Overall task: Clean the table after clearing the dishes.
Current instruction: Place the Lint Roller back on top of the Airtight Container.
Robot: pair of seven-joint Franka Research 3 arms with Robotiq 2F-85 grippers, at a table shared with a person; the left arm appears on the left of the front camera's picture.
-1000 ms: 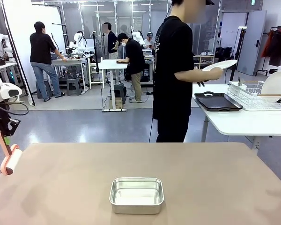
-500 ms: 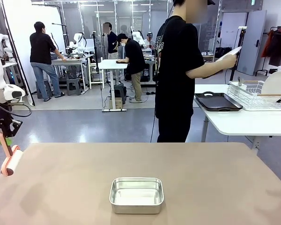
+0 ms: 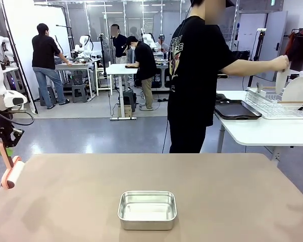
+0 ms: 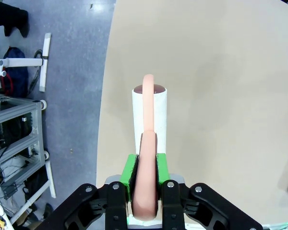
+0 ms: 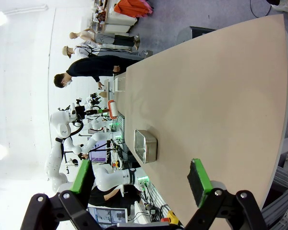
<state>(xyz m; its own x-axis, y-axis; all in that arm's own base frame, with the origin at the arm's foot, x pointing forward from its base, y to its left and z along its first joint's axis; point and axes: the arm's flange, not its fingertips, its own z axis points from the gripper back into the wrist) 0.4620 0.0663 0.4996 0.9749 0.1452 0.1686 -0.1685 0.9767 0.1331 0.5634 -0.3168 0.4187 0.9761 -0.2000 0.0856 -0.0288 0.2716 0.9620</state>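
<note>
Left tool (image 4: 144, 184) is gripping the pink lint roller (image 4: 149, 122) tight, hovering at the table's (image 3: 217, 191) left edge; the bare top is stretching rightward. Right tool (image 5: 141, 184) is hanging open. Person's racking a plate (image 3: 281, 80) off-table.

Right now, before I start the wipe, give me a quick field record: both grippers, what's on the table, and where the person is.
left gripper: shut on the pink handle of a lint roller, held over the table's left edge
right gripper: open, holding nothing, above the table
table: tan top; a steel pan sits near the front middle
person: beyond the far edge, turned to the white side table, setting a plate into the dish rack
tray: dark, on the side table
</note>
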